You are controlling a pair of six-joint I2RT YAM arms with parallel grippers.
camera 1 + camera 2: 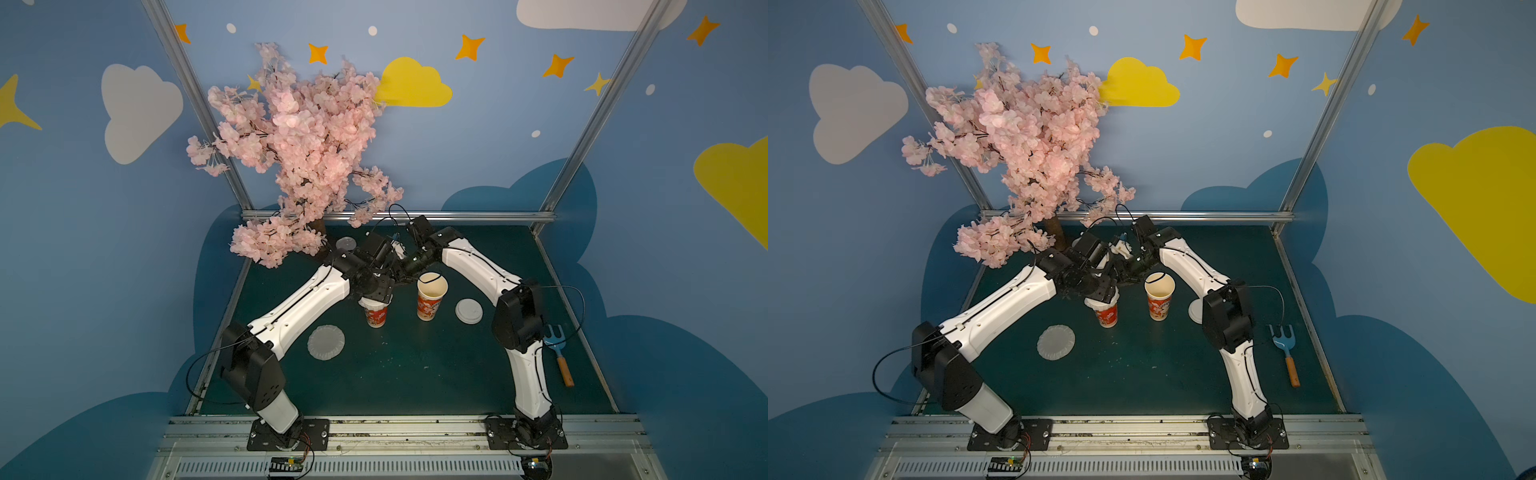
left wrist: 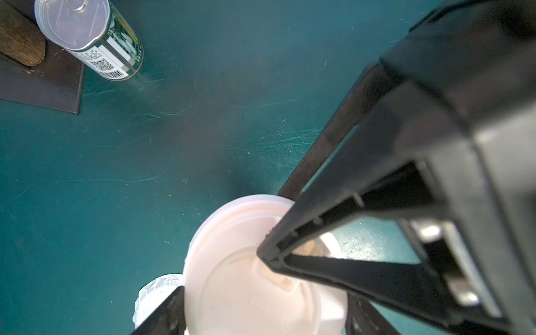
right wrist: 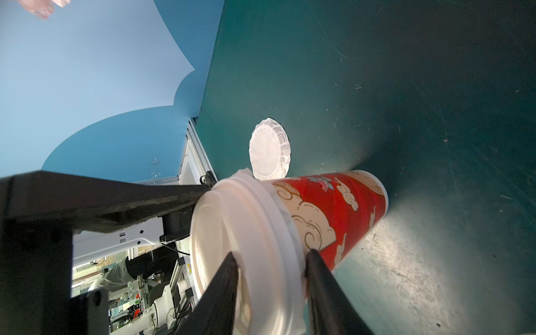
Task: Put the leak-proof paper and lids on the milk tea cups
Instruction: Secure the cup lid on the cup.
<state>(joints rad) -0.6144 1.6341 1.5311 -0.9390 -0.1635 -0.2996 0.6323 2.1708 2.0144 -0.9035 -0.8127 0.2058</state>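
Observation:
Two red-and-white milk tea cups stand mid-table. The left cup [image 1: 377,318] [image 3: 333,208] wears a white lid [image 2: 237,290], and crinkled leak-proof paper [image 2: 153,293] sticks out under the lid's rim. My left gripper [image 2: 265,295] straddles that lid from above, a finger against each side. My right gripper [image 3: 272,255] comes in sideways and pinches the lid's edge, one finger on top and one under the rim. The other cup [image 1: 430,299] [image 1: 1158,299] stands open and uncovered. A second leak-proof paper [image 1: 326,341] [image 3: 269,152] lies flat near the left arm.
A loose white lid [image 1: 468,311] lies right of the open cup. A silver tin can [image 2: 87,37] stands by the blossom tree's trunk [image 1: 1054,232] at the back left. A blue rake [image 1: 559,353] lies near the right edge.

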